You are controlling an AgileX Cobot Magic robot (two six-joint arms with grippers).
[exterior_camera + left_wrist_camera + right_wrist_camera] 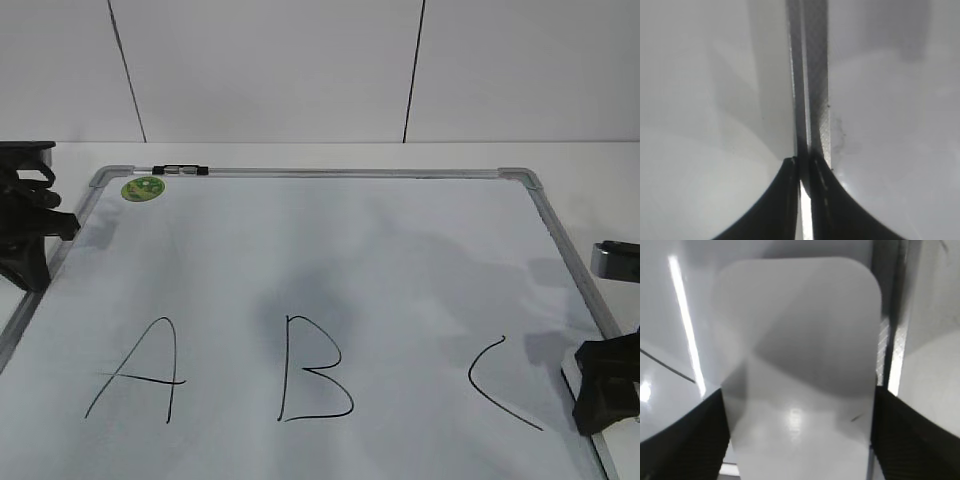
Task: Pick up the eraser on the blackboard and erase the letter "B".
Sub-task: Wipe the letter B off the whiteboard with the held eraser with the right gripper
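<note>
The eraser (800, 370) sits between the right gripper's (800, 440) two fingers, at the right edge of the whiteboard (330, 250).
The fingers are spread on each side of it. The letter "B" (312, 368) is unwiped, between "A" (140, 372) and "C" (500, 385). The left gripper (805, 167) is pressed together over the board's left frame.

My exterior camera sits at the near edge of the whiteboard (330, 260), above it, looking down at a slant across it toward the back wall; it takes in nearly the whole board. My left wrist camera looks steeply down, very close, past its gripper (805, 165) onto the board's left frame (815, 100); my right wrist camera is just as close, looking down between its fingers onto the eraser (800, 365) beside the right frame (892, 340); both frame edges appear in the exterior view too.
</note>
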